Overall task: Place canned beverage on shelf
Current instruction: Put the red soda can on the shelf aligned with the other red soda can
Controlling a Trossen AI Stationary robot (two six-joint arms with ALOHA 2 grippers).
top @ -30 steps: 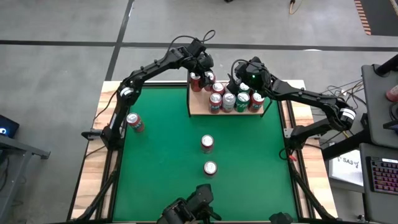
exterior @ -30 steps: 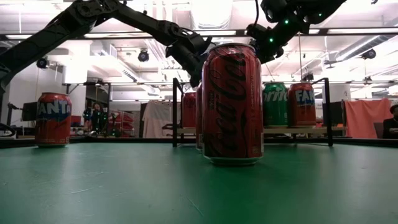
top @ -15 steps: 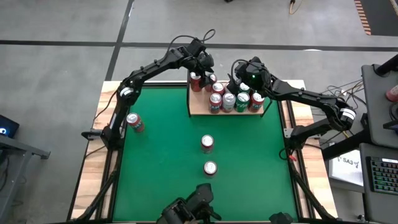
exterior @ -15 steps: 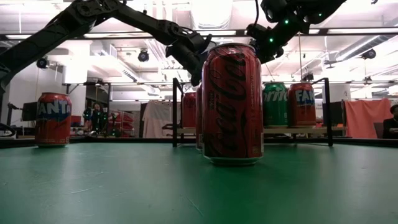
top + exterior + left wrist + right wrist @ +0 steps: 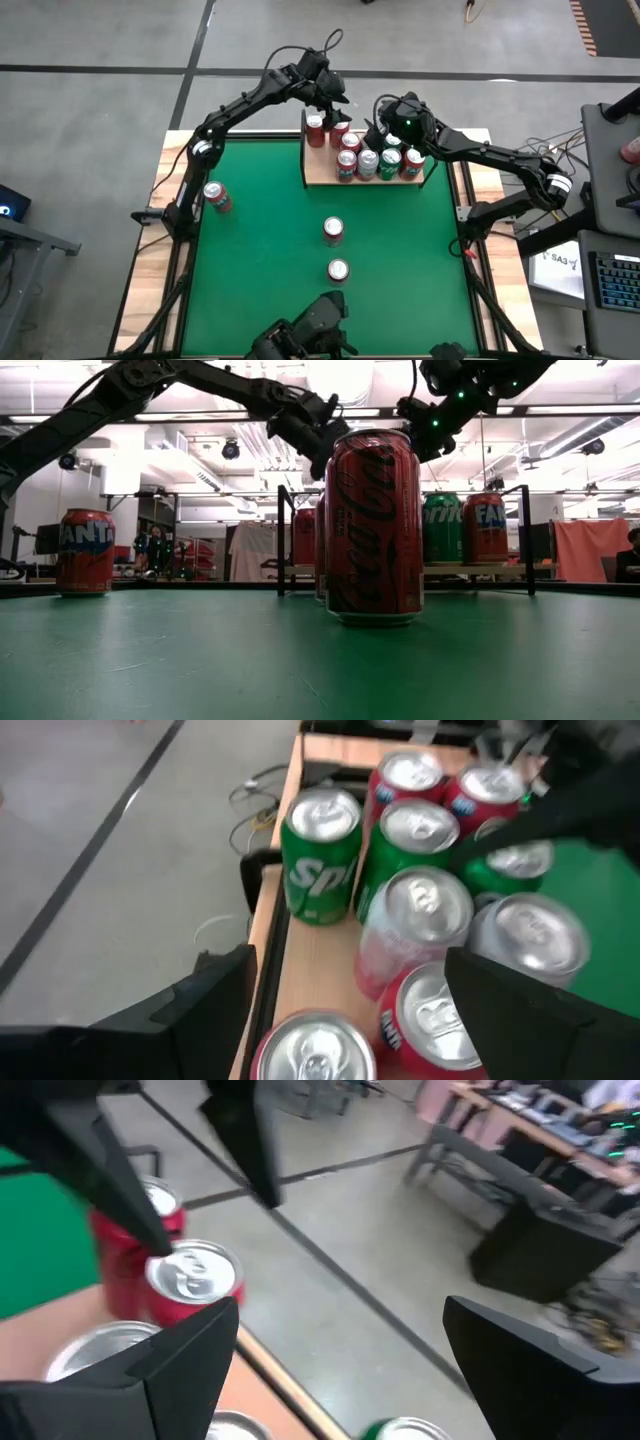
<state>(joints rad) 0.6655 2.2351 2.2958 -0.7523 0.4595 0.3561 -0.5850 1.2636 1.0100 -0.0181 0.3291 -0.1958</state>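
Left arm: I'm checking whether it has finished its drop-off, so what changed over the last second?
The left claw, open and empty, has lifted up and back from the red cans at the shelf's far left corner. The can it hovered over stays standing there. The right claw is open above the shelf's cans, unmoved. The three cans on the green felt have not shifted.

Bright even overhead light, soft shadows (both wrist views motion-blurred)
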